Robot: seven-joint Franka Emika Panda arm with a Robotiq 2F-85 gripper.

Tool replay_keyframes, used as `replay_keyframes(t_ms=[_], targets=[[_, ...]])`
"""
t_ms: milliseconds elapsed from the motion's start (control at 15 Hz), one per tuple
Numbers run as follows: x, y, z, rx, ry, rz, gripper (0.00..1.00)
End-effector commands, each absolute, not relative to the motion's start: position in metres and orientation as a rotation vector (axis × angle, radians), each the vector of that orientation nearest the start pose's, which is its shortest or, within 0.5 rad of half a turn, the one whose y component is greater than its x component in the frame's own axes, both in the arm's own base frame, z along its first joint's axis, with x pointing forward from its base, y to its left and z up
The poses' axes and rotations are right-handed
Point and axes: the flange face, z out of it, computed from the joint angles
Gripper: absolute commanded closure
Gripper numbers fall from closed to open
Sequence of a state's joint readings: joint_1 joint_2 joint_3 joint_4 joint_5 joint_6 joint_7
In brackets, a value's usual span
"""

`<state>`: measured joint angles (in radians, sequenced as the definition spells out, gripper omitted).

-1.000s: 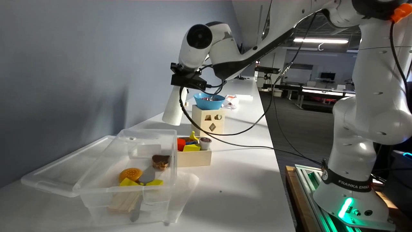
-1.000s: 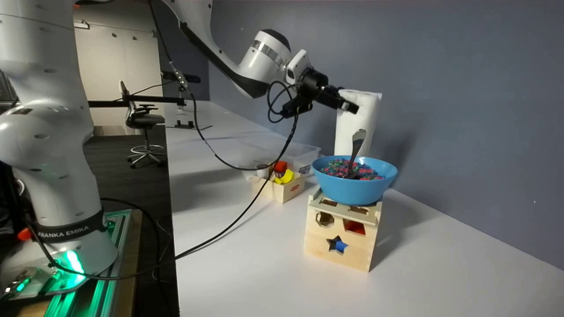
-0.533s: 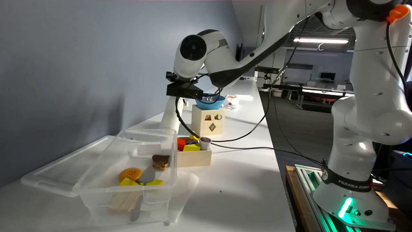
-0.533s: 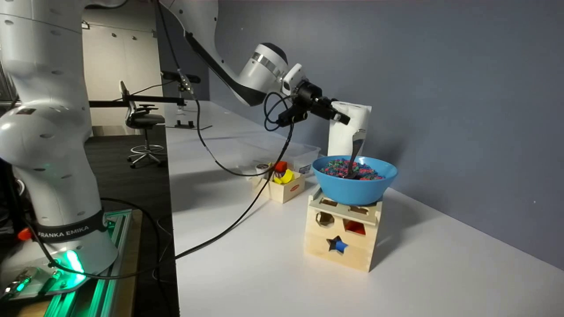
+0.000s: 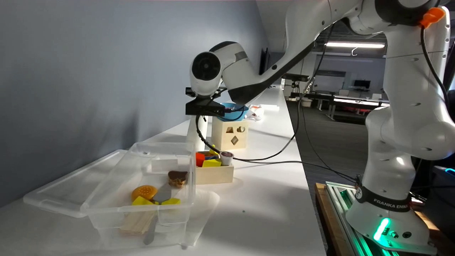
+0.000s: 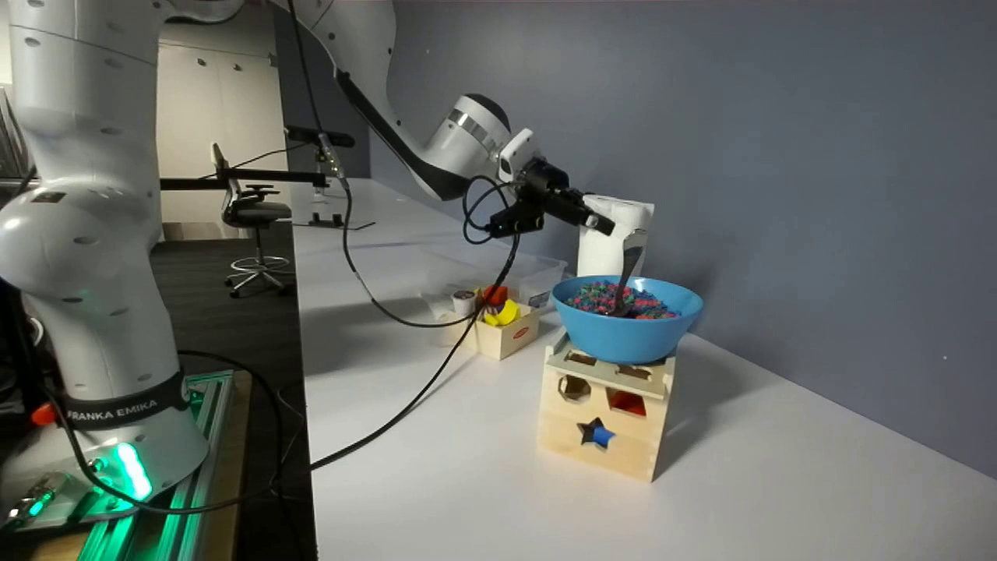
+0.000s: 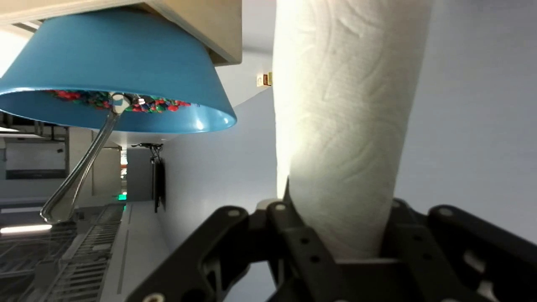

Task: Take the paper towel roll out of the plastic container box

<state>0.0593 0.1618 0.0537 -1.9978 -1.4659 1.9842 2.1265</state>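
The paper towel roll (image 6: 598, 253) is already out of the plastic container box (image 5: 113, 209): it hangs or stands close to upright beyond the box's far end, nearer the counter (image 5: 270, 206) edge that meets the grey wall (image 5: 89, 71). The gripper (image 7: 343, 193) is clamped on it near its upper end, the 2 fingers (image 7: 306, 241) pressing from opposite sides. Holding it high leaves the lower end free to lead downward, so I judge it is meant to be stood on end. Whether it bears on the counter I cannot tell; in both exterior views other things cover its foot.

The spot looks like a usable gap on the wall-edge side, between the box and the wooden shape sorter (image 6: 561, 421), with the toy crate (image 5: 213, 176) lying more toward the robot-side edge. The blue bowl (image 6: 623, 331) sits on top of the sorter, its rim raised beside the roll, so sideways drift could knock it. The clear lid-like tray (image 5: 67, 192) lies along the wall edge by the box, presumably parked there to leave the box uncovered.
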Motion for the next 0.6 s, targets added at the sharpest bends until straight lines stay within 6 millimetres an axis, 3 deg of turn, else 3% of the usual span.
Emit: replay_keyframes(t_ms=[0, 67, 133, 533], targets=[[0.607, 0.006, 0.412, 1.755, -1.224, 1.28, 0.88], [0.607, 0.006, 0.411, 1.76, -1.23, 1.275, 0.42], [0.607, 0.007, 0.412, 1.762, -1.238, 1.275, 0.41], [0.604, 0.02, 0.436, 1.759, -1.263, 1.328, 0.01]])
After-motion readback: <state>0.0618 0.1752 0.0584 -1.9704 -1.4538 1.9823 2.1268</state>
